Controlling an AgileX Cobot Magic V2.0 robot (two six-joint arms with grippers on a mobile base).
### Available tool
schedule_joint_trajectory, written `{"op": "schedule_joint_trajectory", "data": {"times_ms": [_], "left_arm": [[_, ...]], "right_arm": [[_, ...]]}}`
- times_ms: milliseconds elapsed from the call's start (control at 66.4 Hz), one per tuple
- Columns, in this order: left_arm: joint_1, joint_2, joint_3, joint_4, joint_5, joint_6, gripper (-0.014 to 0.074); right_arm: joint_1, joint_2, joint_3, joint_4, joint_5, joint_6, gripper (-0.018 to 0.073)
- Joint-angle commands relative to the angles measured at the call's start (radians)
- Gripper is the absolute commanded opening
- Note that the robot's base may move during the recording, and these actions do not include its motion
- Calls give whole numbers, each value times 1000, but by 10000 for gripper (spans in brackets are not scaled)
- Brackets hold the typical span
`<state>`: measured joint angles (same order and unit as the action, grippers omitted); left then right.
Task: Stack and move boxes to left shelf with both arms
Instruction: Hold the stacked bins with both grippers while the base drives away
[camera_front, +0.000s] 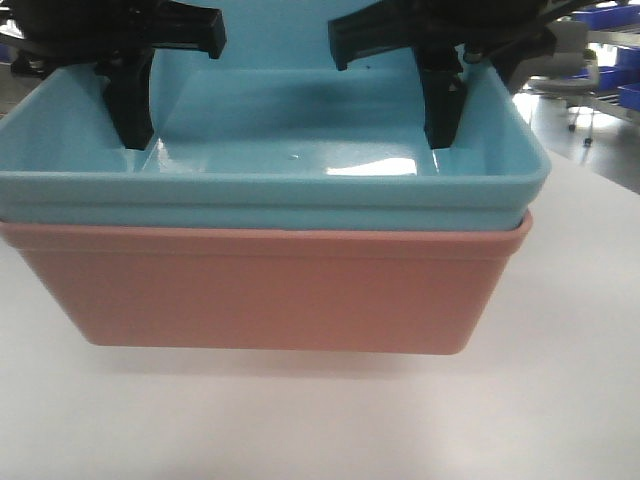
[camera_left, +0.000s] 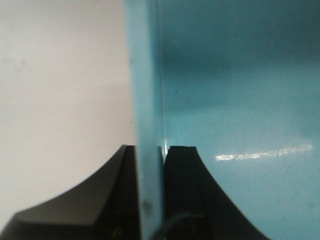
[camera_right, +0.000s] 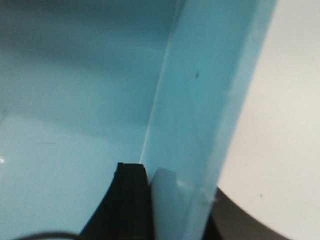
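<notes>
the light sky-blue open-top plastic bin is seen nested inside the salmon-pink plastic bin of like size, so the stacking is judged done and the carrying step is in hand. the left tool is clamped on the blue bin's left wall, which is pinched between one black finger inside and one outside. the right tool is clamped likewise on the right wall, though its outer finger is only partly shown. whether the pink wall is also pinched cannot be told. the stack is held over the flat white bench; a soft shadow beneath suggests a lift, though contact cannot be ruled out. the left shelf is not in view. next, a level, matched carry leftward is called for, so that the lower bin is not shed.
</notes>
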<state>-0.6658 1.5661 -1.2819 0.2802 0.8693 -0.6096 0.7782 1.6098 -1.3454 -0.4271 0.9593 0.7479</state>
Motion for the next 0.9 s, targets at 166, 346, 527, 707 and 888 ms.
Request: {"op": "schedule_joint_trajectory", "data": {"times_ms": [166,346,527,707,888], "left_arm": [[-47,-40,-47,-105,-220,-3,-7],[-47,-40,-47,-105,-220,-3,-7],[-47,-40,-47,-105,-220,-3,-7],[-47,-40,-47,-105,-220,-3,-7],[-47,-40,-47,-105,-220,-3,-7]], "right_arm": [[31,-49,-49,41,-244,-9,56],[31,-49,-49,41,-244,-9,56],[31,-49,-49,41,-244,-9,56],[31,-49,-49,41,-244,-9,56],[31,-49,-49,41,-244,-9,56]]}}
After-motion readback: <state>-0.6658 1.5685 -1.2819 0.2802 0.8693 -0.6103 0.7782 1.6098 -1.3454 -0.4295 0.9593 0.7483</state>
